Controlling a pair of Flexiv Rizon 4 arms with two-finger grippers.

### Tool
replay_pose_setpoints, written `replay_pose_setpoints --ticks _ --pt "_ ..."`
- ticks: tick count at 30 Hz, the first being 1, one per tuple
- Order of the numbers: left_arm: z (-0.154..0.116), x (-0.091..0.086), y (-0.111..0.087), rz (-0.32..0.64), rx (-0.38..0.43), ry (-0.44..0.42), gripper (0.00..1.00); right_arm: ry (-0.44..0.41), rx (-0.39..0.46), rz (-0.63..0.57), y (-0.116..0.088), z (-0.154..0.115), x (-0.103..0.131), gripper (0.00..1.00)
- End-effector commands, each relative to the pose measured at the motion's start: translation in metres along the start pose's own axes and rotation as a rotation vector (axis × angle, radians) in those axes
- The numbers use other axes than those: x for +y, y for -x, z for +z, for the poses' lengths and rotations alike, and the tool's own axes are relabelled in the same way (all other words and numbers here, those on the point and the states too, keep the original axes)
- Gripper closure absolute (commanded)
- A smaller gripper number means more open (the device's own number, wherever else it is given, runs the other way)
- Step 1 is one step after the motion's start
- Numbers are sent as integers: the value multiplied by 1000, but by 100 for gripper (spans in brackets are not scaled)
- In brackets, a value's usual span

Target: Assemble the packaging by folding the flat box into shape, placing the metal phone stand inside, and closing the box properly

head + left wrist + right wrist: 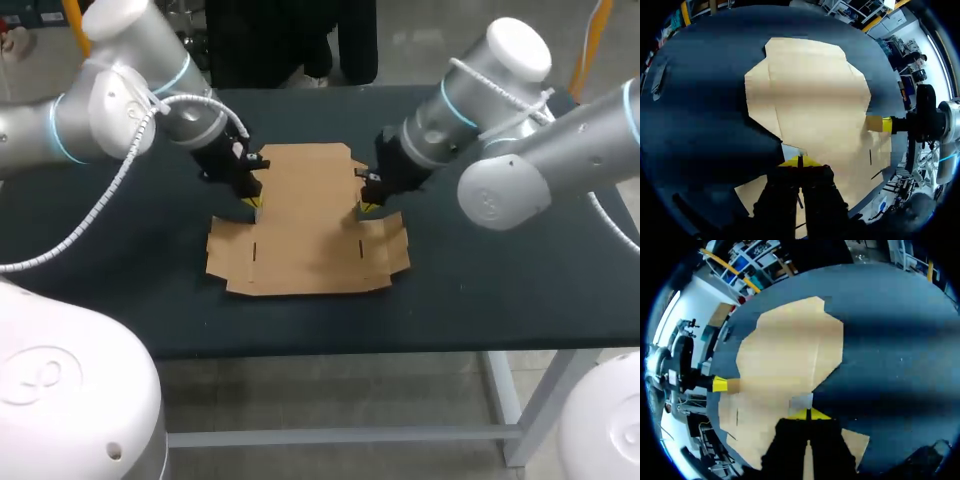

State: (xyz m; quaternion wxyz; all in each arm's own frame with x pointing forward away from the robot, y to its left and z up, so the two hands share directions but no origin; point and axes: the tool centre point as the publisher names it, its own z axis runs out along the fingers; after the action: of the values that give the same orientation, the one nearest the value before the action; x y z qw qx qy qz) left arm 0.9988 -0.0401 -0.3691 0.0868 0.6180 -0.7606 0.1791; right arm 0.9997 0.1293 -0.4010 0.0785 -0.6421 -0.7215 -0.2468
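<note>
One dark table (520, 280) carries the flat box (305, 235), lying unfolded near its middle between both arms, probably so each side flap is within one arm's reach; what is likely the metal phone stand shows at the far left of the left wrist view. Both claws meet the cardboard at opposite side notches, the left gripper (256, 203) on its side and the right gripper (367, 207) facing it. Each has its yellow tips (810, 162) pressed together without a gap, a pose seemingly meant to pin or crease the sheet along its fold lines, though whether they nip its edge cannot be told.
</note>
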Motion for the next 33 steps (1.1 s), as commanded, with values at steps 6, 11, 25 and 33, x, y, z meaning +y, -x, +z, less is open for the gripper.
replay_pose_setpoints --ticks 6,11,25,33 --pt "-22 6 8 -22 41 7 100 -41 268 -7 34 -29 -1 100" --pt "-32 12 11 -37 52 19 100 -46 297 -5 44 -35 -3 100" --pt "-52 34 14 -76 55 -26 100 -57 340 -17 55 -56 -12 100" --pt "-71 55 14 -97 66 -47 100 -62 341 -25 48 -70 -23 100"
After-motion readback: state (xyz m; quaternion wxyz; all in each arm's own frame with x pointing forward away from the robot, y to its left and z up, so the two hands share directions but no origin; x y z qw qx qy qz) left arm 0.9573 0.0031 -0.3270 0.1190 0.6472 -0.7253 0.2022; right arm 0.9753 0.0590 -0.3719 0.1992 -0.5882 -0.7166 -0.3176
